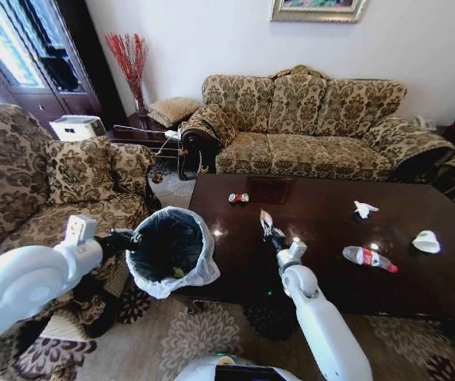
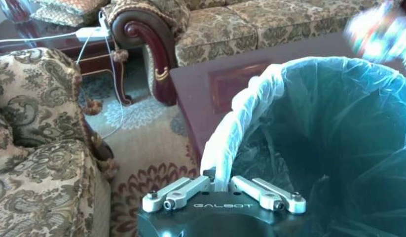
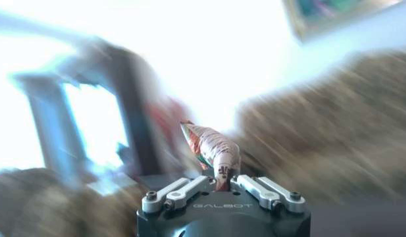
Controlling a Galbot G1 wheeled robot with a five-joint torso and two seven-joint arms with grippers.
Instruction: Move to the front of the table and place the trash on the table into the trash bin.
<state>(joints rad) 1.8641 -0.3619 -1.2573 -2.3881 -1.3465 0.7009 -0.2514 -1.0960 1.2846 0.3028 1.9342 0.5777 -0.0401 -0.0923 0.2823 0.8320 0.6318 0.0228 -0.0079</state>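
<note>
My left gripper (image 1: 129,239) is shut on the rim of the trash bin (image 1: 171,252), a black mesh bin with a white liner, held beside the table's left end. In the left wrist view the left gripper (image 2: 220,181) pinches the liner rim (image 2: 245,106). Above the dark table (image 1: 322,286), just right of the bin, my right gripper (image 1: 274,235) is shut on a crinkled red-and-white wrapper (image 1: 265,220), which sticks up from the right gripper (image 3: 220,180) as a twisted wrapper (image 3: 212,145). A plastic bottle (image 1: 368,257), two white tissues (image 1: 364,209) (image 1: 426,241) and a crushed red can (image 1: 238,198) lie on the table.
A patterned sofa (image 1: 314,127) stands behind the table and an armchair (image 1: 44,190) at my left, close behind the left arm. A side table (image 1: 144,127) with a cable sits in the corner. Patterned carpet (image 1: 203,333) covers the floor in front.
</note>
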